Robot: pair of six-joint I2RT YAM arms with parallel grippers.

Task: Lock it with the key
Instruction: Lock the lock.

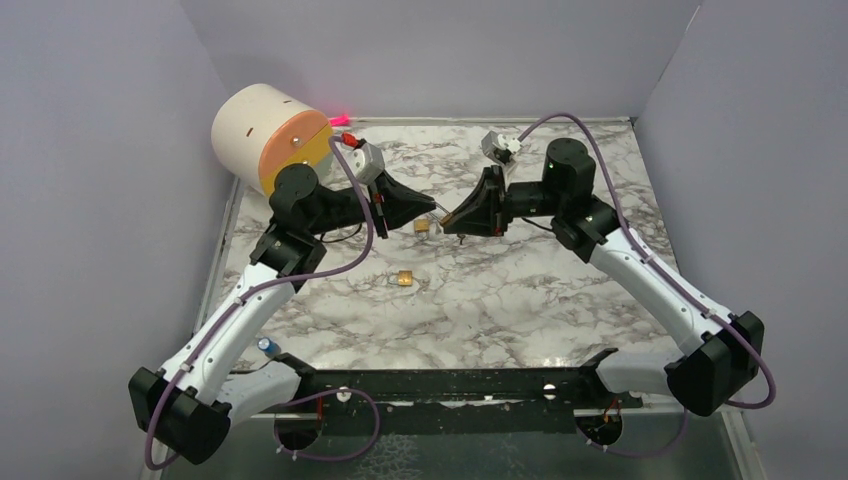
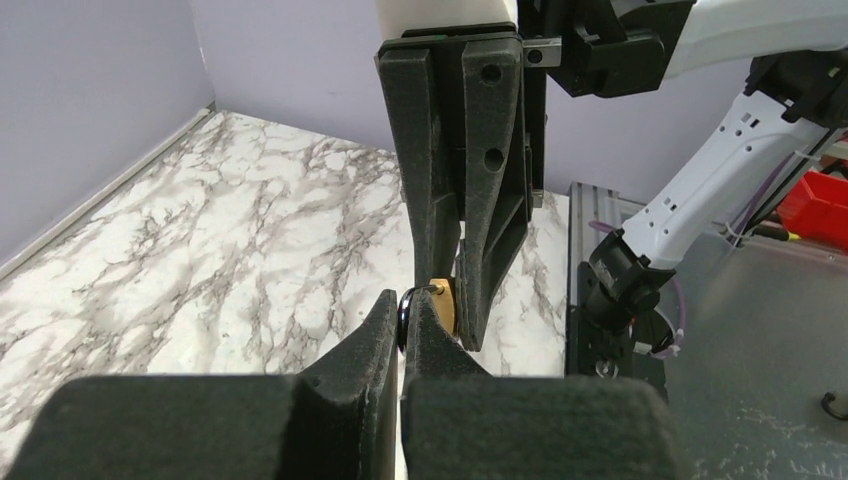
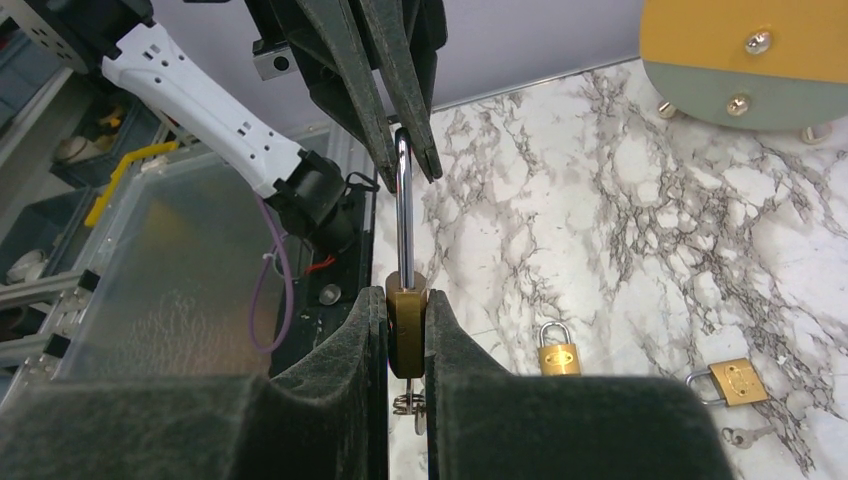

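Above mid-table, toward the rear wall: item, one brass padlock [image 3: 405,318], held in the air between both arms.

Grip, right: right gripper [image 3: 404,300] is clamped flat on the padlock's brass body.

Grip, left: left gripper [image 2: 400,322] is pinched together on the top of the steel shackle [image 3: 403,200], which stands long and exposed above the body (whether its free leg is seated cannot be told).

Key: a key ring [image 3: 408,405] hangs just under the body, so the key is probably in the cylinder; its bow is hidden by the fingers.

Step in hand: judged as bracing the lock two-handed, before the shackle is pushed home and the key turned.

Next move calls for: a straight push along the shackle's axis while the body grip holds firm. After that, one claw has to let go and take the key. Any sideways pull risks twisting the body out of the pads.

Also present: two spare padlocks [image 3: 560,352] [image 3: 738,381] lying flat on the marble table [image 1: 520,300], near but below the work, not touching it.

Edges: cream drum [image 1: 262,130] just behind the left arm's wrist. Grey walls [image 1: 100,150] are close at left and rear.

Open room: bare marble on the near side, up to the black base rail [image 1: 450,385]; most freedom lies toward the near and right.
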